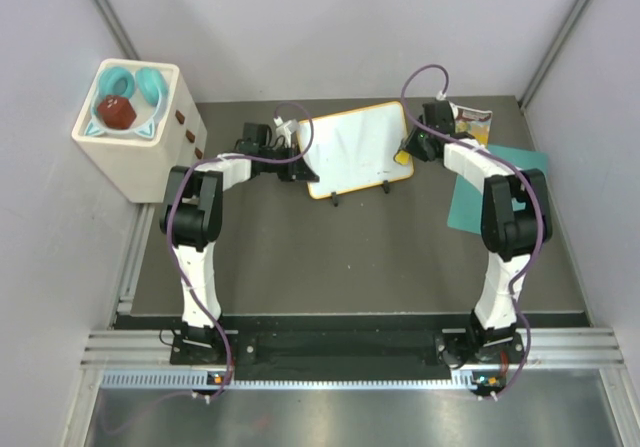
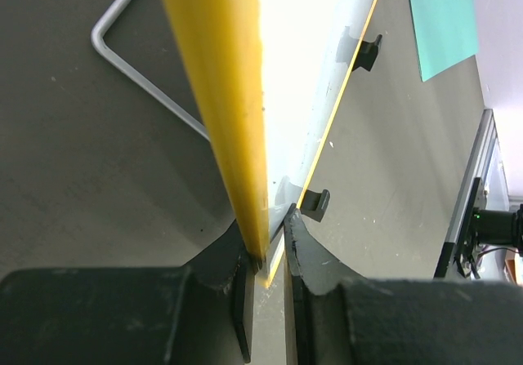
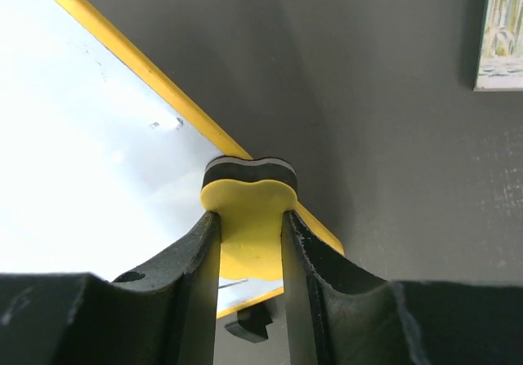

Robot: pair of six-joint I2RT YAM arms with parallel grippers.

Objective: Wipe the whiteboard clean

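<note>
I see the whiteboard (image 1: 358, 147) on the table (image 1: 300, 257) between my 2 grippers: left gripper (image 2: 268, 238) pinching its yellow rim, right gripper (image 3: 249, 218) clamping an eraser (image 3: 245, 198) at its right rim.

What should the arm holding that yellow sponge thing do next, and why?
Probably sweep the eraser inward across the whiteboard toward the faint specks. The right gripper, shut on the eraser, sits at the board's rim, while the left gripper clamps the opposite edge, steadying it.
</note>
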